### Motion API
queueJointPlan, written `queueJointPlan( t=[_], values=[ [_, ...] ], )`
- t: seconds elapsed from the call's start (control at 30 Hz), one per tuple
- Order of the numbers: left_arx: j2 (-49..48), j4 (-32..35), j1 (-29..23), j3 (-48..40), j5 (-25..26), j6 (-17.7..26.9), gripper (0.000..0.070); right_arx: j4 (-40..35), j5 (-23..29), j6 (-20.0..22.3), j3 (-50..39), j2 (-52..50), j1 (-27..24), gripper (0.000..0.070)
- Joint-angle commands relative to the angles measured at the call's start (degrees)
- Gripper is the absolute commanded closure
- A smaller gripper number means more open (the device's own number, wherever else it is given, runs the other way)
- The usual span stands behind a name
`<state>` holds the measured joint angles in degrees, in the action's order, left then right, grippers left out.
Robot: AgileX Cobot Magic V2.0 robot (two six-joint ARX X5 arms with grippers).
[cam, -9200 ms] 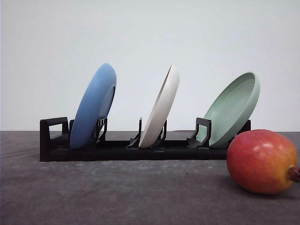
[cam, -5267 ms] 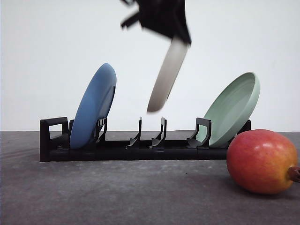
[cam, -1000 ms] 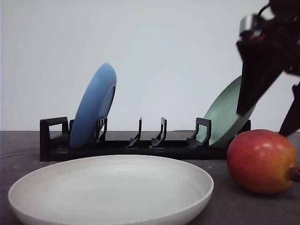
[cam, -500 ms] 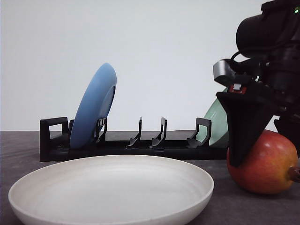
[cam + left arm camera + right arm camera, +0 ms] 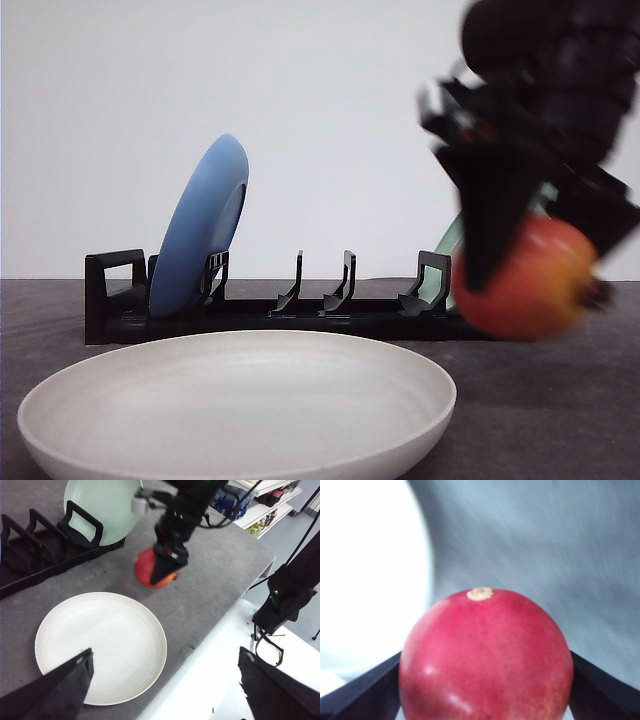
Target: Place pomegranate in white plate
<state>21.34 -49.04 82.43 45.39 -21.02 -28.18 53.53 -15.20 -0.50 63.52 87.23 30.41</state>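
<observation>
The pomegranate, red blushing orange, hangs blurred just above the table beside the rack's right end, with my right gripper shut on it. From the left wrist view the pomegranate is in that gripper, a little beyond the rim of the white plate. In the right wrist view the pomegranate sits between the dark fingers, with the white plate blurred beside it. The white plate lies flat at the table's front. My left gripper is open above the table's edge.
A black dish rack runs across the back with a blue plate at its left end and a pale green plate at its right end. The table edge meets a white platform, with grey floor and shelves beyond.
My right gripper came down around the pomegranate, closed on it and lifted it up and leftward off the table. Earlier the white plate left the rack and came to lie flat in front.
</observation>
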Motion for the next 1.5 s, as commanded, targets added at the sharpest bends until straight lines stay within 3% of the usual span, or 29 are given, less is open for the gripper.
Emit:
queueJointPlan(
  t=[0.0, 0.1, 0.27, 0.6, 0.83, 1.03, 1.27, 1.47],
  values=[
    [0.04, 0.7, 0.87, 0.35, -0.17, -0.42, 0.0146, -0.19, -1.68, -3.73, 3.25, 1.79, 2.11, 0.023],
    [0.04, 0.68, 0.87, 0.35, -0.15, -0.44, 0.0146, -1.74, -4.28, -6.38, 6.37, 3.31, 5.64, 0.0229],
    [0.04, 0.7, 0.87, 0.35, -0.16, -0.44, 0.0146, -8.26, -4.27, -8.94, 7.55, 6.51, 12.8, 0.0229],
    [0.04, 0.67, 0.87, 0.35, -0.59, -0.42, 0.0146, -13.11, -0.8, -8.03, 7.54, 14.92, 21.68, 0.0229],
    [0.04, 0.66, 0.87, 0.35, -0.59, -0.42, 0.0146, -14.2, -0.81, -7.96, 7.53, 16.62, 22.34, 0.0197],
    [0.04, 0.66, 0.87, 0.35, -0.59, -0.43, 0.0146, -13.73, -0.83, -8.06, 7.53, 16.62, 22.33, 0.0005],
    [0.04, 0.68, 0.87, 0.35, -0.59, -0.8, 0.0146, -12.1, -1.22, -7.98, 8.49, 15.26, 22.01, 0.0],
    [0.04, 0.63, 0.87, 0.35, -0.59, -1.52, 0.0146, -8.32, -1.19, -7.24, 9.72, 6.2, 20.18, 0.0]
  ],
)
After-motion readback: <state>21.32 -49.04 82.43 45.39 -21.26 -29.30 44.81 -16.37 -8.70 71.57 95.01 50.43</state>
